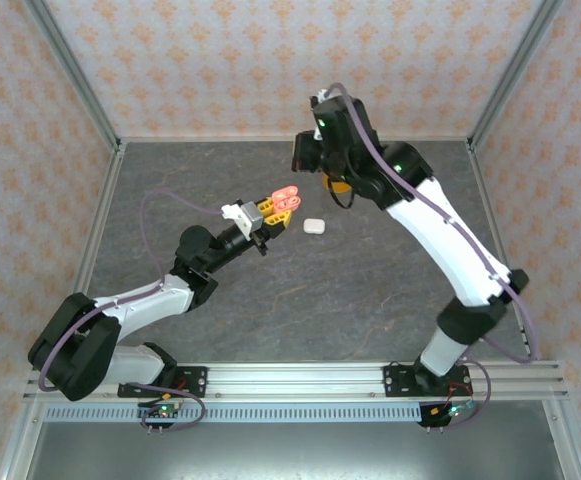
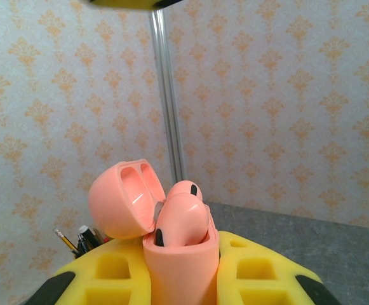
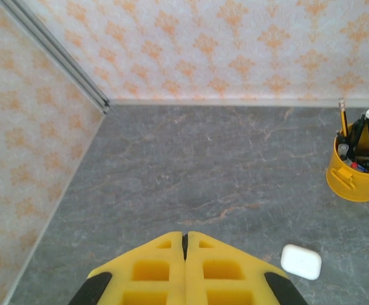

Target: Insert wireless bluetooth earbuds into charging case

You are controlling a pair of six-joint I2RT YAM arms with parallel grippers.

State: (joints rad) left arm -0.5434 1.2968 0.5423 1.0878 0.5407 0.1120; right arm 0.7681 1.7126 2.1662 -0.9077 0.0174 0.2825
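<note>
- Earbuds (image 2: pixel 183 219) are lodged in the open pink case (image 2: pixel 181 273), judged not fully seated.
- It is clamped upright by the left fingers (image 2: pixel 111 273), off the surface (image 3: pixel 190 165), for access.
- The right fingers (image 3: pixel 149 270) are pressed together, empty; a white case (image 3: pixel 301 261) lies mid-surface.

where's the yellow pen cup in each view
top external: pen cup just right of centre, partly under the right arm
left wrist: lower left, its pens low beside the pink case and its open lid
right wrist: right edge, halfway up
shared landmark: the orange-patterned wall beyond it
</note>
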